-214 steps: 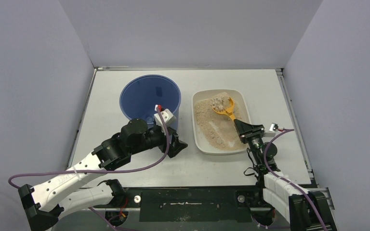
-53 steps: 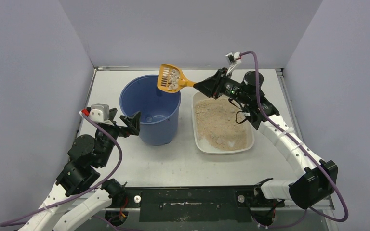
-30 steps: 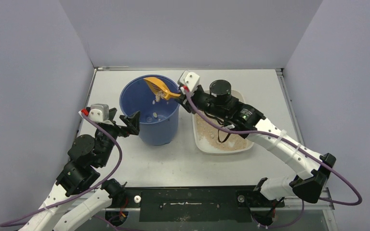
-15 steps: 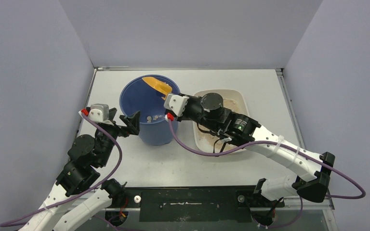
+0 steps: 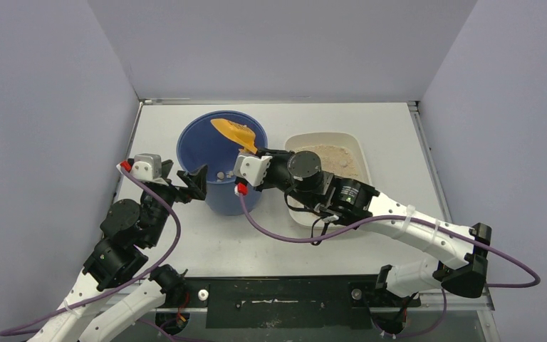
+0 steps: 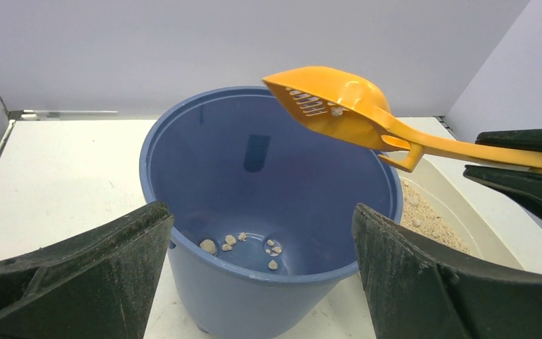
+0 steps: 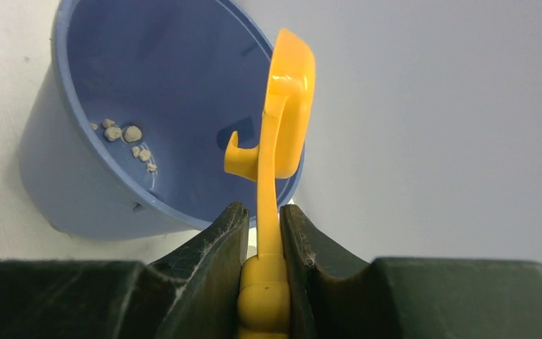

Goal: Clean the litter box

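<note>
Turning its wrist above the blue bucket (image 5: 198, 153), the right gripper (image 5: 254, 152) had, within the last two seconds, carried the orange scoop (image 5: 232, 132) from level and loaded to rolled on edge over the opening, and the pale clumps (image 6: 238, 243) now lay on the bucket's floor. The scoop looked all but empty, with a crumb or two at its slots, so this dump was probably complete and another pass through the litter box (image 5: 360, 152) seemed the next need. That box sat on the table (image 5: 399, 121) just right of the bucket, still holding sand. The right jaws were clamped tight on the scoop's handle; the left gripper (image 5: 194, 179) stood spread wide and empty beside the bucket's near-left wall, having moved there earlier. No brand, label or legible writing showed anywhere.
</note>
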`<state>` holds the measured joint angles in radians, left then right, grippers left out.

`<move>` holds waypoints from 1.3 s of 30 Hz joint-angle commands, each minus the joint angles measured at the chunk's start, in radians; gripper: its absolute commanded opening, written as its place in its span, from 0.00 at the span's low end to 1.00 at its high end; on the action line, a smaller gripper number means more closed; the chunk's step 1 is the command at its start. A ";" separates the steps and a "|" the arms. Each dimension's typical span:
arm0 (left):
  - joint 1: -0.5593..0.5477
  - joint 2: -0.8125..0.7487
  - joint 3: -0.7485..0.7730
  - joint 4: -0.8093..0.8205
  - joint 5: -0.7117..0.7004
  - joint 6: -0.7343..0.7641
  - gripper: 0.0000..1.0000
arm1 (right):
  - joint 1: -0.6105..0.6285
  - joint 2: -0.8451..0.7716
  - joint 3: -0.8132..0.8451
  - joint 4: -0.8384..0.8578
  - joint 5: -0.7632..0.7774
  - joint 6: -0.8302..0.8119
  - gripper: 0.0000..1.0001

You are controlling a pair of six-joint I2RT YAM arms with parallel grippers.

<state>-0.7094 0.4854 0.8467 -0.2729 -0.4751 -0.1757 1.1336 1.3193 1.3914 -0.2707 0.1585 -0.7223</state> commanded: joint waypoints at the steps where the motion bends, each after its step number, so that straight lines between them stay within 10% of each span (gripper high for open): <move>1: 0.007 0.000 0.000 0.050 0.007 -0.001 0.97 | -0.017 -0.024 -0.024 0.061 0.096 0.018 0.00; 3: 0.007 0.001 -0.002 0.051 0.005 0.001 0.97 | -0.011 -0.023 0.020 0.022 -0.050 0.067 0.00; 5: 0.009 0.003 0.001 0.047 0.003 -0.001 0.97 | -0.006 -0.020 -0.033 0.133 0.180 -0.001 0.00; 8: 0.009 0.001 -0.001 0.049 0.010 -0.001 0.97 | 0.006 0.013 0.087 -0.055 -0.128 0.112 0.00; 11: 0.014 0.002 0.000 0.048 0.011 -0.002 0.97 | 0.010 -0.008 -0.019 0.120 0.139 0.028 0.00; 13: 0.014 0.001 -0.003 0.050 0.014 -0.002 0.97 | -0.005 -0.003 0.059 0.003 -0.105 0.126 0.00; 15: 0.014 0.004 0.000 0.049 0.010 -0.002 0.97 | -0.003 -0.020 -0.029 0.136 0.104 0.074 0.00; 18: 0.013 0.006 -0.004 0.049 0.016 -0.002 0.97 | -0.041 -0.025 0.031 0.028 -0.145 0.166 0.00; 26: 0.017 0.006 -0.001 0.049 0.018 -0.003 0.97 | -0.031 -0.056 -0.023 0.118 0.017 0.157 0.00; 29: 0.016 0.007 0.000 0.049 0.018 -0.004 0.97 | -0.029 -0.038 0.051 0.009 -0.181 0.196 0.00; 32: 0.017 0.006 0.000 0.049 0.022 -0.004 0.97 | -0.029 -0.046 -0.015 0.123 0.116 0.154 0.00; 39: 0.016 0.006 0.000 0.048 0.024 -0.003 0.97 | -0.023 -0.118 -0.055 0.208 0.055 0.272 0.00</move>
<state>-0.6983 0.4881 0.8459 -0.2729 -0.4648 -0.1757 1.1061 1.2766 1.3399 -0.1719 0.1696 -0.5236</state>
